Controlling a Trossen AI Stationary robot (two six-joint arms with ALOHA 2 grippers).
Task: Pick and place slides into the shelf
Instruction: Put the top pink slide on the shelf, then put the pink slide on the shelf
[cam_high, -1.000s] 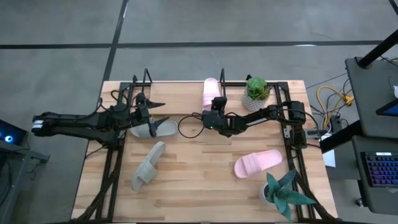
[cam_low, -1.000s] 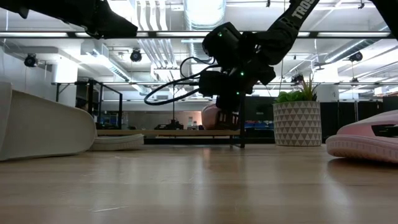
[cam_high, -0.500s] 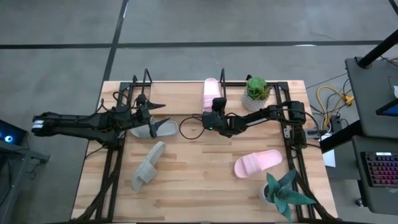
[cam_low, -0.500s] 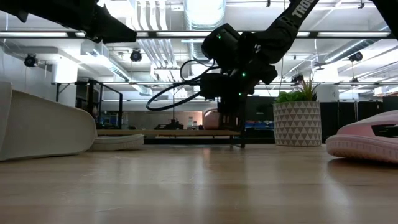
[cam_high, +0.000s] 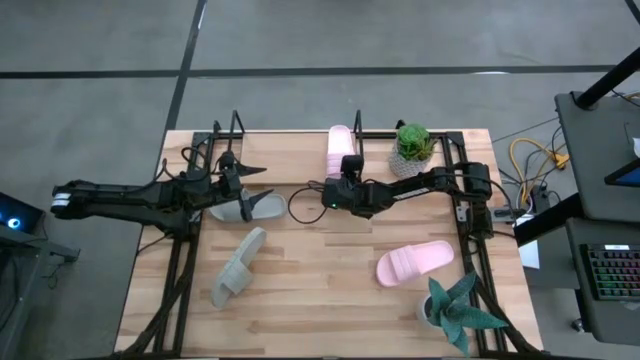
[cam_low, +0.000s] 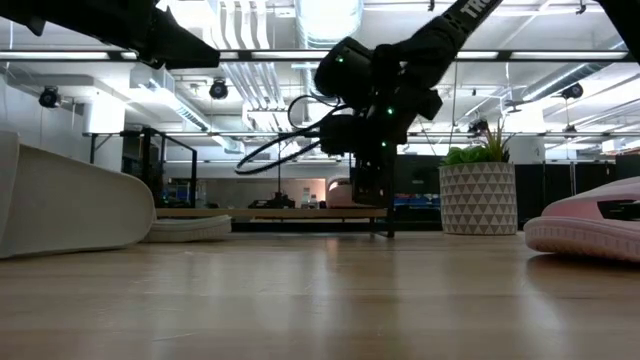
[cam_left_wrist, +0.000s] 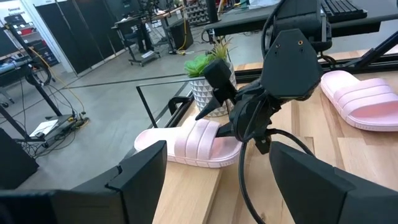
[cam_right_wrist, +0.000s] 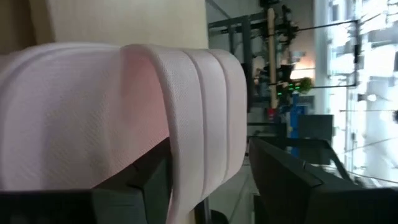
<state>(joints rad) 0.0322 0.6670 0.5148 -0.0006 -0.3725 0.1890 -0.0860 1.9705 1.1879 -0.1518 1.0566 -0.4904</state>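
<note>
1. Slides lie spread about the shelf (cam_high: 290, 140), a low light board with thin black uprights along the table's far edge; only one of the four sits on it.
2. Farthest from the shelf on the left side, a grey-green slide (cam_high: 236, 266) lies tilted on the table (cam_high: 320, 310), well in front of the shelf.
3. Nearer the shelf, the left gripper (cam_high: 243, 177) hangs with its fingers spread wide, holding nothing; the second grey-green slide (cam_high: 250, 208) lies just beneath it on the table, in front of the shelf's left half.
4. On the shelf's right half lies a pale pink slide (cam_high: 338, 148), its far end at the shelf's back edge. In the left wrist view this same slide (cam_left_wrist: 186, 144) lies flat on the board.
5. The right gripper (cam_high: 349, 172) sits at the pink slide's near end, its fingers parted to either side of the wide strap (cam_right_wrist: 199, 118) rather than pinching it.
6. Right of the shelf stands a potted plant (cam_high: 412, 146) in a patterned white pot.
7. Well in front of the shelf on the right, the other pale pink slide (cam_high: 415, 262) lies on the table, with a spiky plant (cam_high: 455, 308) beside it near the front edge.
</note>
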